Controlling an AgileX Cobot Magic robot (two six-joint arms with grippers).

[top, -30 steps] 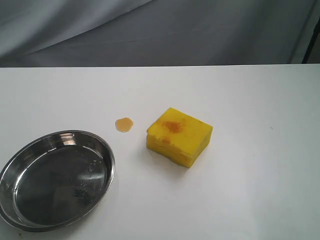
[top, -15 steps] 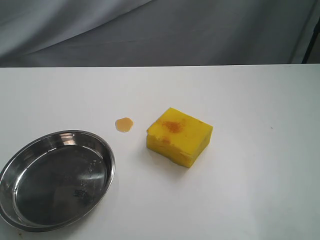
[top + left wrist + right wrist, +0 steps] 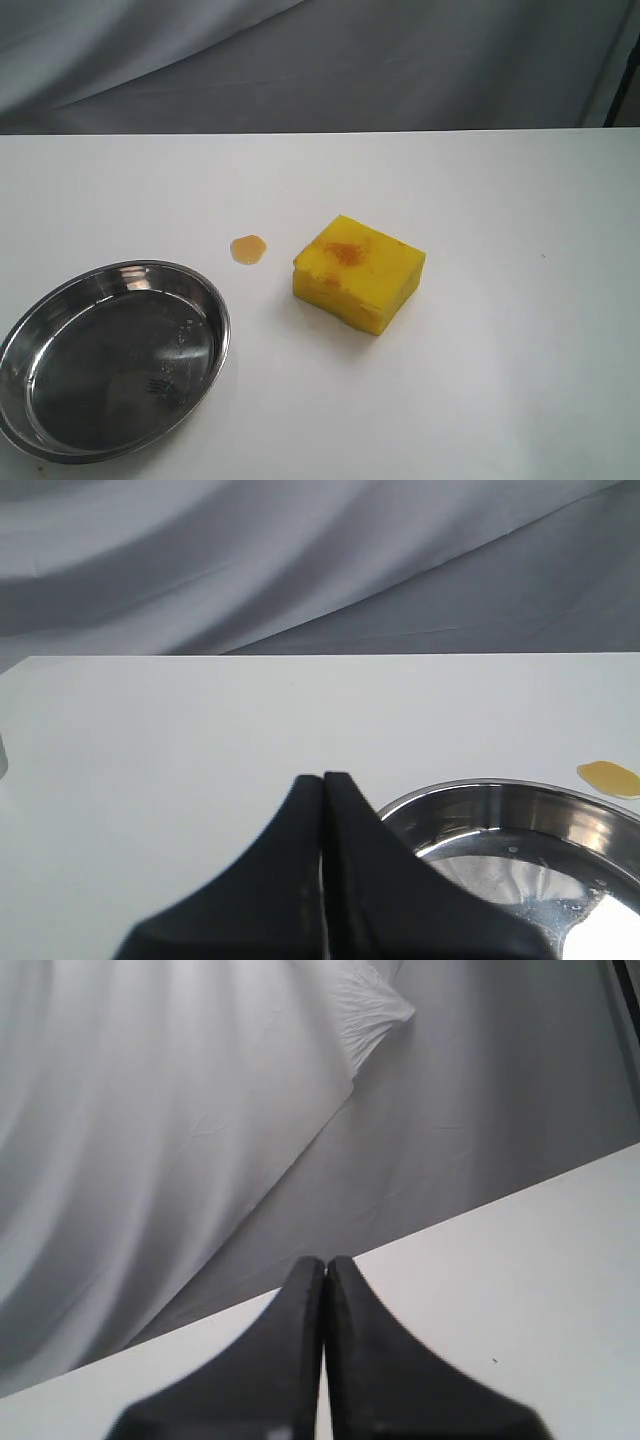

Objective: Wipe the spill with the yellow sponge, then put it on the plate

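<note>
The yellow sponge [image 3: 359,272] lies on the white table near the middle, an orange-brown stain on its top face. Just left of it sits the small orange-tan spill [image 3: 248,248]; the spill [image 3: 608,778] also shows in the left wrist view. The steel plate [image 3: 35,330] rests at the front left, with nothing in it. Neither gripper appears in the exterior view. My left gripper [image 3: 323,776] is shut with nothing held, its tips high above the table. My right gripper [image 3: 325,1260] is shut too, held over bare table with only the backdrop ahead.
The white table [image 3: 500,400] ends at a far edge against a grey cloth backdrop [image 3: 320,60]. A dark post [image 3: 622,95] stands at the far right corner.
</note>
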